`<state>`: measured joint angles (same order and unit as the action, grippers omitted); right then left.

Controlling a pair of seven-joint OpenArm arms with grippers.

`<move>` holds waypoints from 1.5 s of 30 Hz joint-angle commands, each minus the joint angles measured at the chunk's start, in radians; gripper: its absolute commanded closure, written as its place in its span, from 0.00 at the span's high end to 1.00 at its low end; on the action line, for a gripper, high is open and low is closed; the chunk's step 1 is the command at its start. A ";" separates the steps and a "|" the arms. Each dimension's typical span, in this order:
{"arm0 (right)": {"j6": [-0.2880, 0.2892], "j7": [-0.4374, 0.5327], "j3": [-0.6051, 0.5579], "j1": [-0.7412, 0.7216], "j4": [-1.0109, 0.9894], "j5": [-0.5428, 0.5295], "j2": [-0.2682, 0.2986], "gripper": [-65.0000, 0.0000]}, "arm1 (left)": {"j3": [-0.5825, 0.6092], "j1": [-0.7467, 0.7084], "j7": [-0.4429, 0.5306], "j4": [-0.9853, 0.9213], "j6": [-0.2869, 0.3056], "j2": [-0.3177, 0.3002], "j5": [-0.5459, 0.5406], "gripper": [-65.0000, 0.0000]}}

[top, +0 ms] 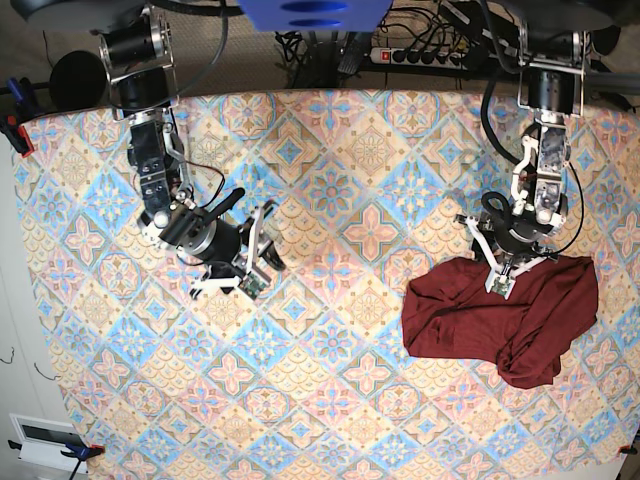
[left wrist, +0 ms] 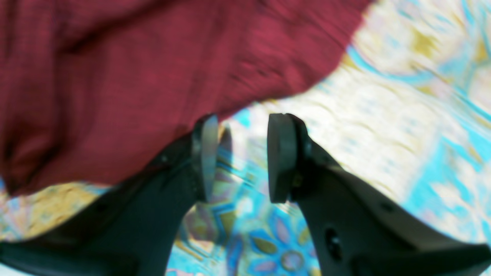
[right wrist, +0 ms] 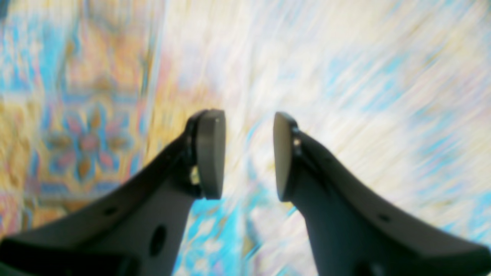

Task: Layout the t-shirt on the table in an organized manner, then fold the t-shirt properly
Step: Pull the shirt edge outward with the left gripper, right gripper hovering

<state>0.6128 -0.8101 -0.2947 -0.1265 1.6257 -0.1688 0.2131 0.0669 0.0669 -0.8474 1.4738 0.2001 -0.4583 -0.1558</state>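
The dark maroon t-shirt (top: 500, 318) lies crumpled in a heap on the right part of the patterned table (top: 340, 150). My left gripper (top: 503, 284) hovers at the heap's far edge. In the left wrist view this gripper (left wrist: 241, 157) is open, with only tablecloth (left wrist: 383, 115) between the pads, and the t-shirt (left wrist: 153, 76) fills the upper left, its hem right by the left pad (left wrist: 206, 157). My right gripper (top: 262, 262) is over the left-centre of the table, far from the shirt. Seen from its wrist, it (right wrist: 248, 153) is open and empty above blurred tablecloth (right wrist: 345, 76).
A power strip (top: 420, 55) and cables lie behind the table's far edge. A black round object (top: 75, 80) sits off the far left corner, and clamps (top: 15, 130) hold the cloth at the corners. Bare tablecloth spreads between the two arms.
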 commanded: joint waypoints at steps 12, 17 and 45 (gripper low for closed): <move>-0.006 0.031 -0.084 -0.164 -0.112 -0.011 -0.099 0.31 | -0.008 0.041 0.136 -0.088 -0.199 0.051 0.178 0.33; -0.006 0.033 -0.084 -0.169 -0.147 -0.011 -0.099 0.31 | -0.009 0.077 0.164 -0.180 -0.238 0.056 0.227 0.33; -0.008 0.033 -0.254 -0.232 -0.246 -0.011 -0.099 0.32 | -0.295 -0.637 -0.068 0.486 0.128 -0.313 -0.118 0.00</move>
<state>0.6071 -0.8051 -0.5571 -0.3271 1.3594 -0.1631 0.1143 -0.2188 -0.5762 -0.9230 1.9450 0.3328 -0.7521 -0.2790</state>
